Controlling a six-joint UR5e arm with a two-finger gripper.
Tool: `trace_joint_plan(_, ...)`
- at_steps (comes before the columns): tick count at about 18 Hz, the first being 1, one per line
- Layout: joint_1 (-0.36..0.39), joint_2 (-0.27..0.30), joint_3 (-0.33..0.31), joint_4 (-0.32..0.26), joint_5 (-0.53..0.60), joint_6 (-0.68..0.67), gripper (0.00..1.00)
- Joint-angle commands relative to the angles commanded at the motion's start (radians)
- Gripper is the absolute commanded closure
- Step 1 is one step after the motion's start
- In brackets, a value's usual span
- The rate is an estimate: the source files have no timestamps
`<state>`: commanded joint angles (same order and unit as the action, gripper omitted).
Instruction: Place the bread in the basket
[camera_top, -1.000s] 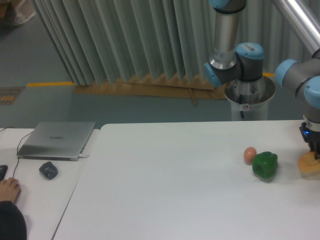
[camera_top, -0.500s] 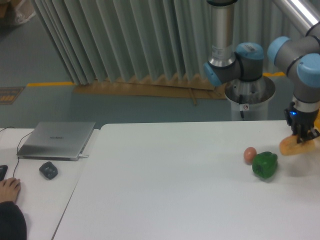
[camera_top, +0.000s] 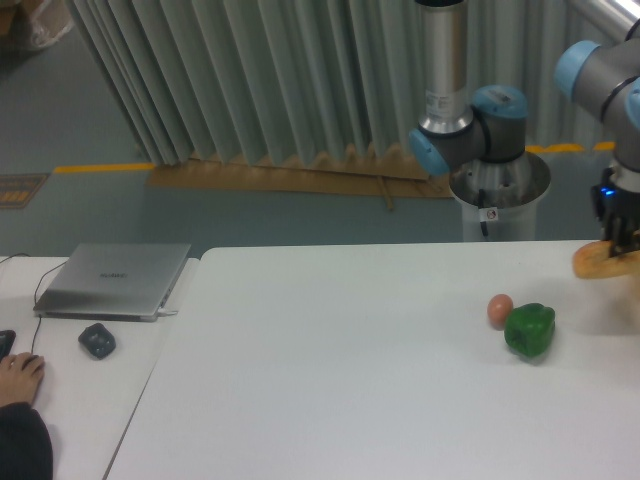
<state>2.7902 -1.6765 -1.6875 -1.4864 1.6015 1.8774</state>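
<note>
The bread (camera_top: 598, 263) is an oblong golden-brown loaf held in the air at the far right edge of the view, above the white table (camera_top: 350, 370). My gripper (camera_top: 622, 245) is shut on it from above; its fingers are partly cut off by the frame edge. The basket is out of view.
A green pepper (camera_top: 529, 331) and a small reddish-tan ball (camera_top: 500, 309) lie on the table just left of and below the bread. A laptop (camera_top: 112, 280) and a mouse (camera_top: 97, 341) sit on the left desk, with a person's hand (camera_top: 18, 375) at the left edge.
The gripper has lifted the bread from the table at the right edge, swung it slightly left, then raised it higher and back to the right.
</note>
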Motion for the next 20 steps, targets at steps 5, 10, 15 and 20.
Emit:
trace_joint_plan(5,0.021,-0.078,0.041,0.066,0.005,0.022,0.74)
trace_joint_plan(10,0.107,-0.118,0.075,0.080,0.003,0.210,0.74)
trace_joint_plan(15,0.107,-0.164,0.086,0.149,0.005,0.215,0.74)
trace_joint_plan(20,0.123,-0.187,0.091,0.159,0.005,0.226,0.74)
